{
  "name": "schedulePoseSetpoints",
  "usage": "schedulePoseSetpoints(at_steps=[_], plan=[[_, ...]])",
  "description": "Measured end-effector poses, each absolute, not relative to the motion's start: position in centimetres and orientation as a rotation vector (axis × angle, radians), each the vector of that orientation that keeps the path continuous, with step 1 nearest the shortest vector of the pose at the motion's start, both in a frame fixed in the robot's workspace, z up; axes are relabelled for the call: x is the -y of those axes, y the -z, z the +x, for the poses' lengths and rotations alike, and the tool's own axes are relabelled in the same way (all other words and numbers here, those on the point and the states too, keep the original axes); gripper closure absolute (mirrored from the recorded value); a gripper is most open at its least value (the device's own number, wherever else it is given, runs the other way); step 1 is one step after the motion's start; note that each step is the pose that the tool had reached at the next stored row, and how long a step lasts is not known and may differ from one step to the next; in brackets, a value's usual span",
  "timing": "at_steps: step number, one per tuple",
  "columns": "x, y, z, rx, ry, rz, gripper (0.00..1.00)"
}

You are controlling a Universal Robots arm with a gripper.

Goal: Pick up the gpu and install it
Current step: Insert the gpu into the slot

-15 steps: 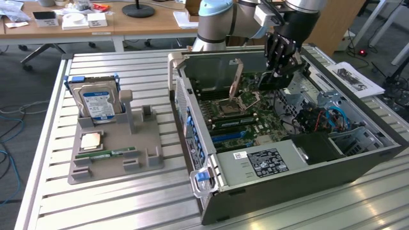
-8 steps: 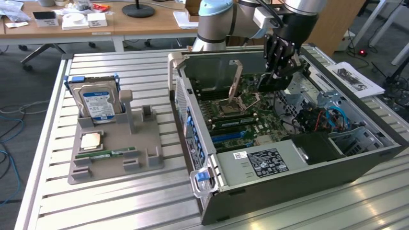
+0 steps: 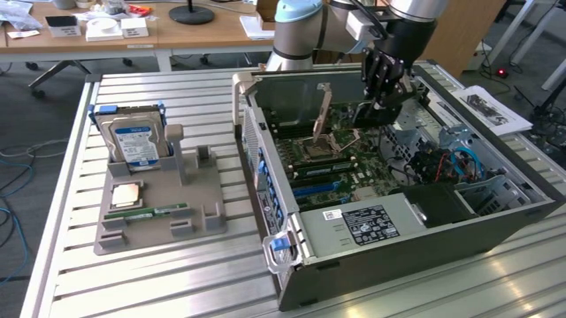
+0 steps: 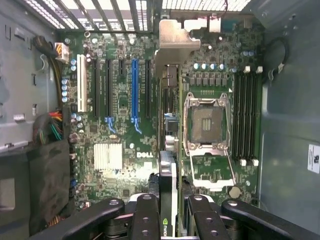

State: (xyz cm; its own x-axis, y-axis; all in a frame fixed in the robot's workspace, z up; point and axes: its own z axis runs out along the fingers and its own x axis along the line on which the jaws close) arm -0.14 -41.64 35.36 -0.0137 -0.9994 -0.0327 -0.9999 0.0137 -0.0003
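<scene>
One claw (image 4: pixel 170 201), its dark fingers (image 4: pixel 145 215) clenched on the near end of the gpu (image 4: pixel 168 170). The card is edge-on and runs away toward its silver bracket (image 4: pixel 175 42) by the rear grille. It hangs inside the open PC case (image 3: pixel 495 218), above the motherboard (image 4: pixel 120 100), just beside a black expansion slot (image 4: pixel 148 85) and next to the open CPU socket (image 4: pixel 207 125). Can't tell if its edge has entered a slot yet. The case sits toward the worktop (image 3: pixel 177 278) edge on the exterior view's right. A parts tray (image 3: pixel 150 232) with a hard drive (image 3: pixel 132 142) and a RAM stick (image 3: pixel 146 213) sits toward the opposite edge.

Risks: the card is gripped at one end only, so it could tilt, come down skewed and jam on the slot rim. The bracket could snag the rear wall. Sideways drift would put the card on the bare socket and likely hurt the pins.

Writing: NVIDIA logo (image 4: pixel 165 227) on the card between the fingers, DELL lettering (image 4: pixel 145 155) on the board. Hard drive label and case stickers unreadable.
</scene>
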Motion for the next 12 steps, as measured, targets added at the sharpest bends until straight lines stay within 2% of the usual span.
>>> schedulePoseSetpoints(at_steps=[12], plan=[[41.7,-35.1,-2.3,-2.218,-0.033,-2.188,0.73]])
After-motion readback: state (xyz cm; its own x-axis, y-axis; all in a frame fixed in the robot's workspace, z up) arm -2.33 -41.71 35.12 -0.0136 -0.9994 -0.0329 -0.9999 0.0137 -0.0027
